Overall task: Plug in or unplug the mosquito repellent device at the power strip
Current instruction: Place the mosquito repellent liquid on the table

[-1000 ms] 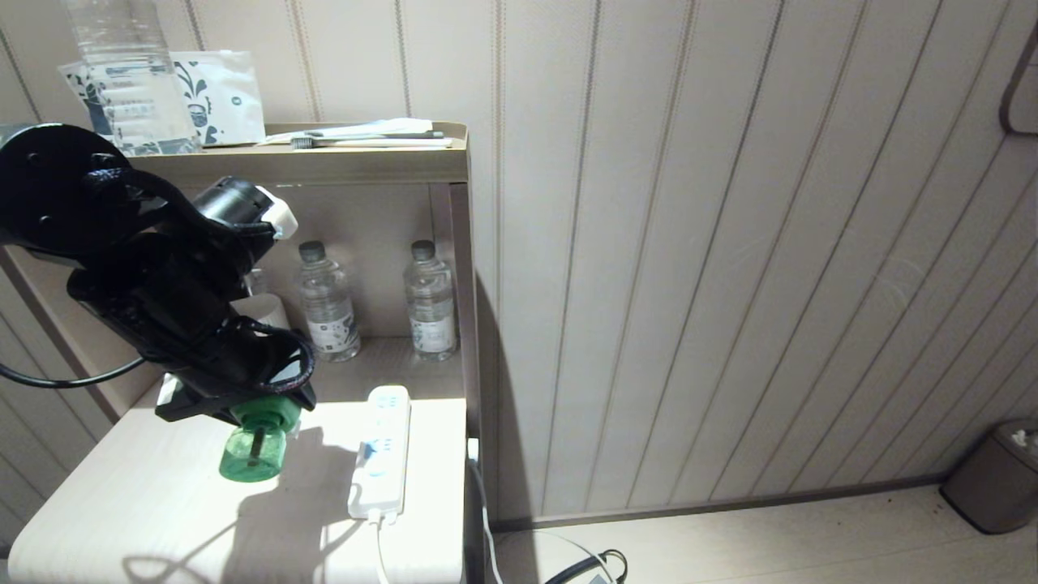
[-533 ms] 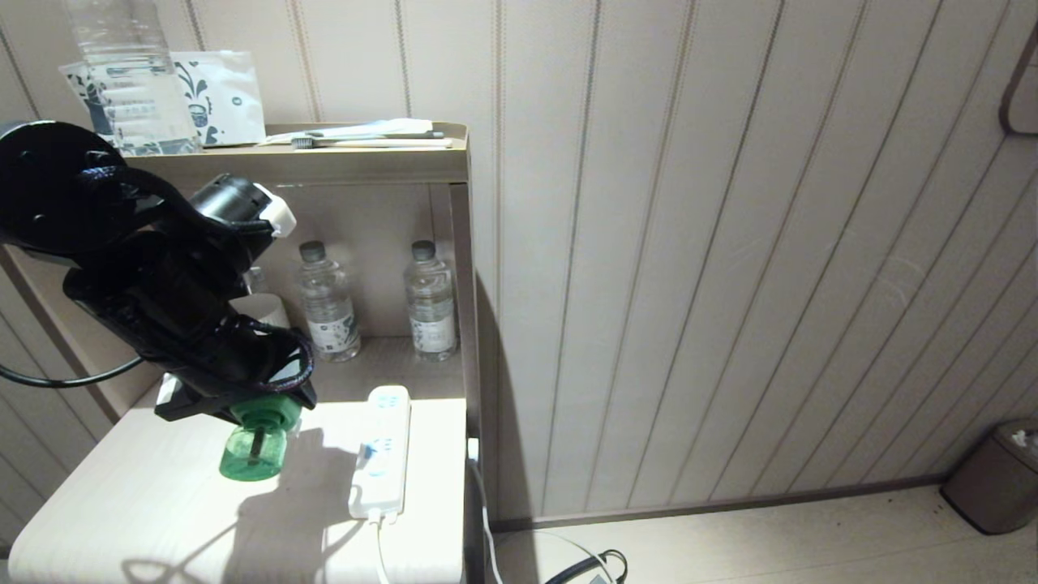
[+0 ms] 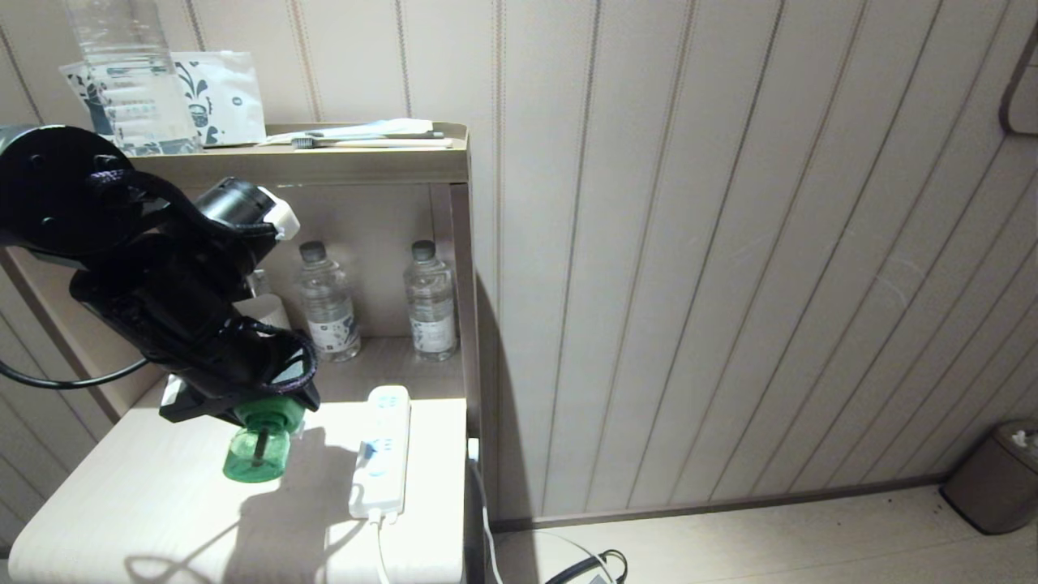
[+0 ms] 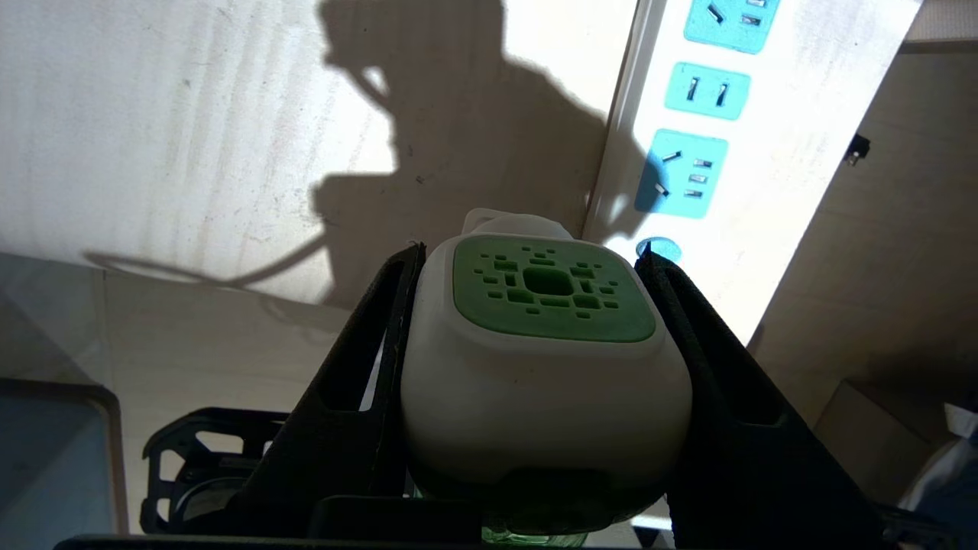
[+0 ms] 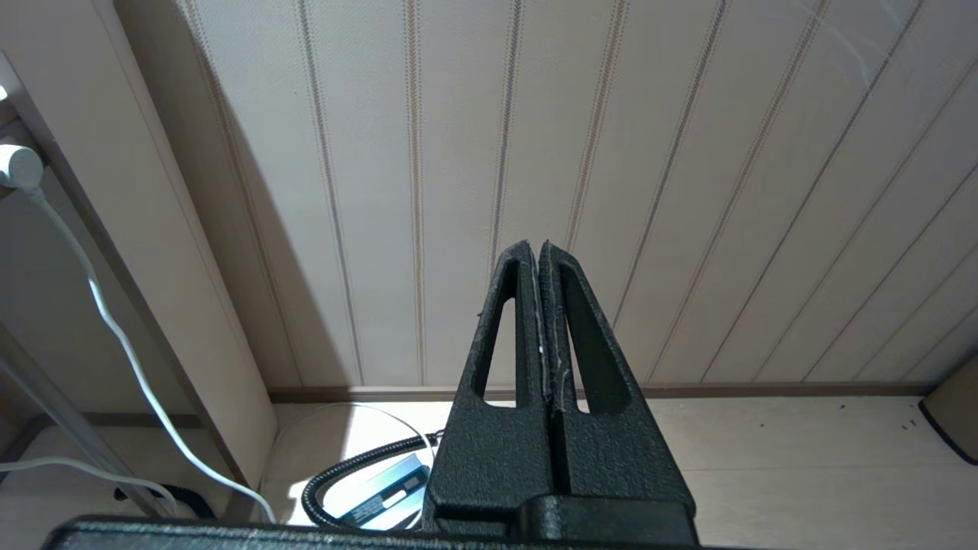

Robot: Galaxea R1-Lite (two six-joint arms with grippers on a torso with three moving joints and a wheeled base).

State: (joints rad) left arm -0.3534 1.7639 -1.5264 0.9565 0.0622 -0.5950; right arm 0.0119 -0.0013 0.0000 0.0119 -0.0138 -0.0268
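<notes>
The mosquito repellent device (image 3: 258,454) hangs above the pale table top (image 3: 122,503), its translucent green bottle pointing down. My left gripper (image 3: 247,410) is shut on its white body. In the left wrist view the device (image 4: 546,359) fills the space between the two black fingers (image 4: 367,382) of the left gripper (image 4: 531,256), green vented face outward. The power strip (image 3: 381,454) lies flat on the table just right of the device, its pale blue sockets (image 4: 684,172) bare. My right gripper (image 5: 535,246) is shut and empty, parked facing the wall.
Two water bottles (image 3: 327,304) (image 3: 430,304) and a white mug (image 3: 263,312) stand in the shelf niche behind the table. A large bottle (image 3: 130,81) is on the upper shelf. The strip's white cable (image 3: 486,519) drops to the floor. A bin (image 3: 993,478) sits far right.
</notes>
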